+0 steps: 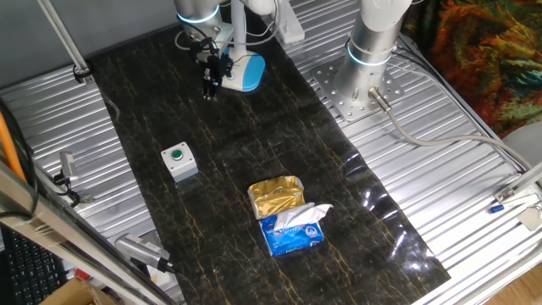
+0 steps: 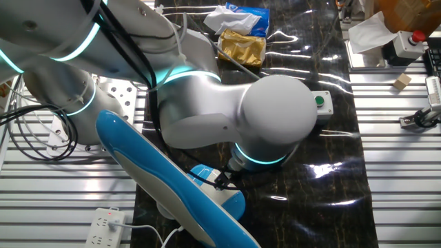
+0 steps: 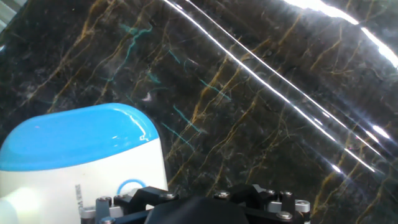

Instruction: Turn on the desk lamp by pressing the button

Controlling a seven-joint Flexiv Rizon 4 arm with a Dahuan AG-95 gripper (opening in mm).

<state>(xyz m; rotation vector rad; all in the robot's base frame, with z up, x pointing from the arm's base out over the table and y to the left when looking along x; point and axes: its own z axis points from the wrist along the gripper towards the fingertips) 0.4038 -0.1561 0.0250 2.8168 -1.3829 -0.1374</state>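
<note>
A dark marbled mat [image 1: 254, 152] with gold veins covers the middle of the ribbed metal worktop [image 1: 457, 178], glaring under the lights; the desk lamp [image 1: 246, 72] stands at the mat's far end, its blue-rimmed base just beside the hand [image 1: 210, 85]; the fingers are parted; a green-button box [image 1: 179, 161], gold packet [image 1: 276, 196] and tissue pack [image 1: 292, 229] lie well apart from it.

No legible text, brand or number in any view. Desk lamp [image 3: 87, 155] base bears a blue ring symbol and faint grey marks, unreadable.
</note>
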